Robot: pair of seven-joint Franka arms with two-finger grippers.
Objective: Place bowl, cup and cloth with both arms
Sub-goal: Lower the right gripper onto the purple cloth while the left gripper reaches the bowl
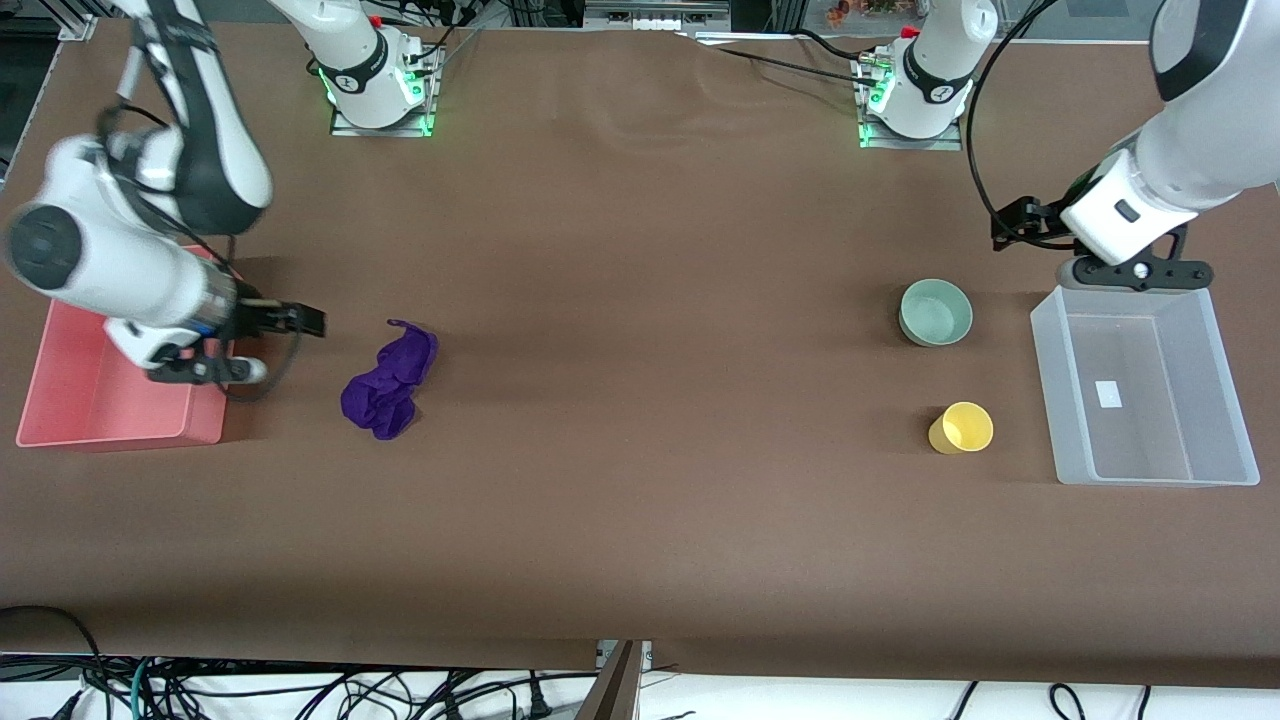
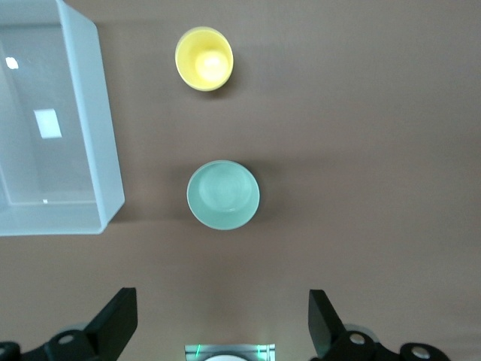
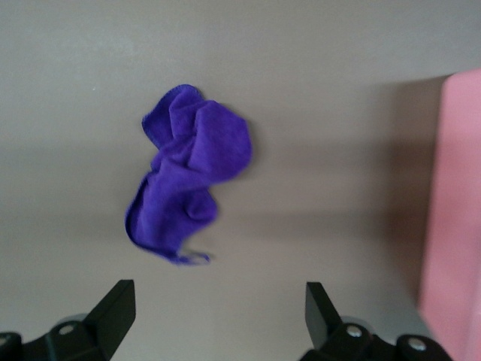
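Note:
The pale mint-green bowl (image 1: 936, 312) stands on the brown table toward the left arm's end. The yellow cup (image 1: 962, 428) stands nearer the front camera than the bowl. Both show in the left wrist view, bowl (image 2: 223, 194) and cup (image 2: 204, 59). My left gripper (image 1: 1135, 273) hangs open and empty over the farther rim of the clear bin (image 1: 1145, 472); its wrist view (image 2: 223, 323) shows wide-apart jaws. The purple cloth (image 1: 390, 380) lies crumpled toward the right arm's end and shows in the right wrist view (image 3: 188, 177). My right gripper (image 1: 200, 372) is open and empty over the pink bin's edge beside the cloth; its wrist view (image 3: 218, 316) shows spread jaws.
The clear rectangular bin (image 2: 98, 135) is empty, beside the bowl and cup at the left arm's end. A pink bin (image 1: 100, 430) sits at the right arm's end and also shows in the right wrist view (image 3: 455, 210). Bare brown table lies between the cloth and the bowl.

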